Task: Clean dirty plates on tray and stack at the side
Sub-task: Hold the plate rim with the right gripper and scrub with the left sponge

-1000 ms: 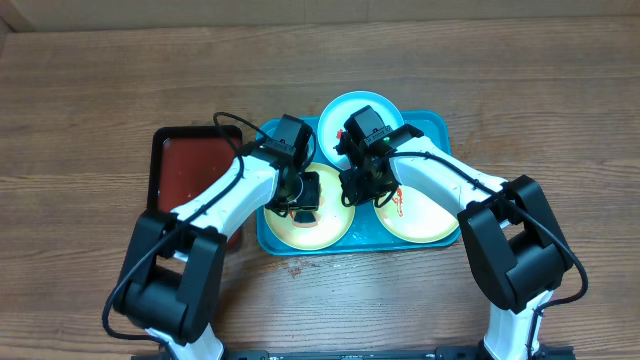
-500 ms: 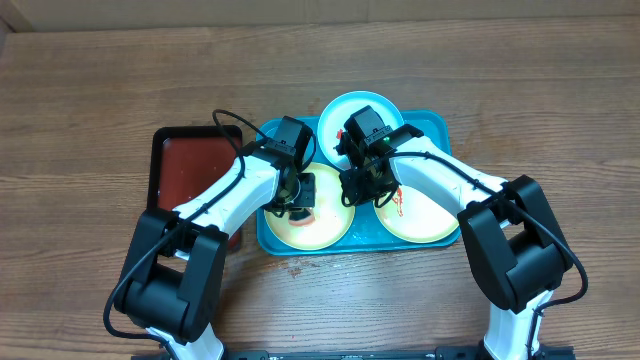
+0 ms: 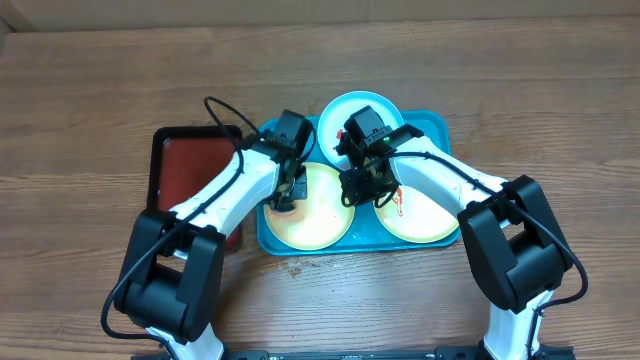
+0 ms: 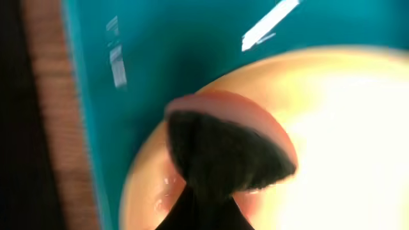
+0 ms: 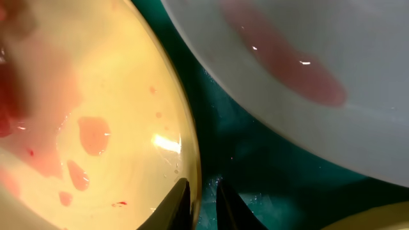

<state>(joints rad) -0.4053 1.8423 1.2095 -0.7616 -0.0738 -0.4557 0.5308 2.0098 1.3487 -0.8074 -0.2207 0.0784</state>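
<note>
The blue tray (image 3: 428,126) holds three plates. My left gripper (image 3: 285,200) is shut on a dark sponge (image 4: 223,150) with a pink-stained top and presses it on the left rim of the left yellow plate (image 3: 322,215). My right gripper (image 3: 360,190) straddles that plate's right rim (image 5: 185,160), one finger inside and one outside. Pale red smears show on this plate in the right wrist view (image 5: 96,96). The right yellow plate (image 3: 425,220) has red smears near its left edge. The light blue plate (image 3: 335,112) at the back carries a pink smear (image 5: 287,70).
A smaller black-rimmed dark red tray (image 3: 190,172) lies on the wooden table just left of the blue tray. The blue tray's floor shows between the plates (image 5: 255,166) and beside the sponge (image 4: 128,115).
My left gripper has dragged the sponge from the middle of the left yellow plate to its left rim. Pale red smears are still on the plate. The right gripper has not moved.
</note>
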